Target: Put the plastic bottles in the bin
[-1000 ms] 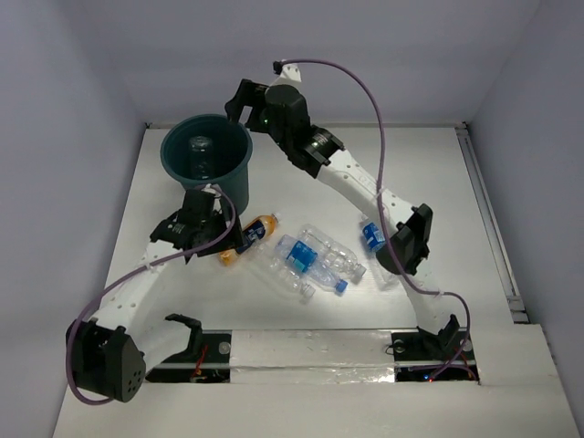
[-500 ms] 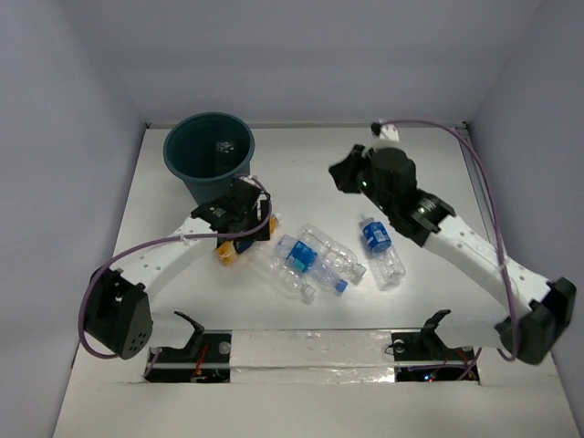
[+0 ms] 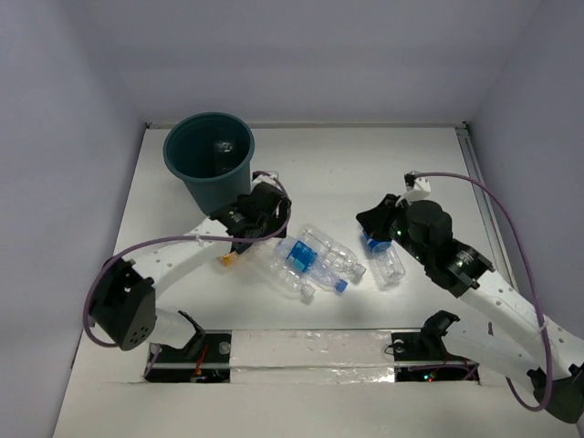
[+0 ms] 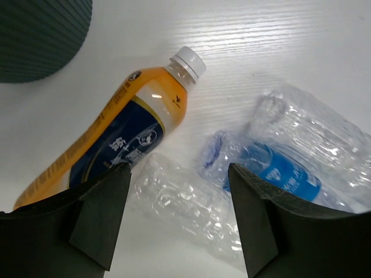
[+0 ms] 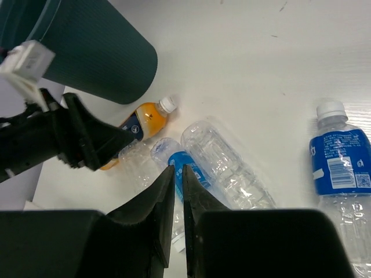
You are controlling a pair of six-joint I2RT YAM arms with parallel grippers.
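Under the left gripper (image 4: 178, 179), whose fingers are spread and hold nothing, lies the lower end of the orange bottle (image 4: 127, 127) by one finger, with a crushed bottle (image 4: 174, 202) in the gap. Just beside the other finger is a blue-label bottle (image 4: 278, 176), touching the crushed one. Beyond the orange bottle stands the bin (image 4: 40, 35), near. The right gripper (image 5: 178, 171) hangs with its fingers pressed almost together, empty. A capped bottle (image 5: 339, 162) lies just beside it on the tabletop (image 5: 261, 58), apart from the heap. I judge that the clear bottles are empty, very light and soft, so they will dent and may slip out under a hard squeeze. The orange bottle looks firmer and rounder, so it may roll. Each is best taken across the middle of its body, not at the neck.
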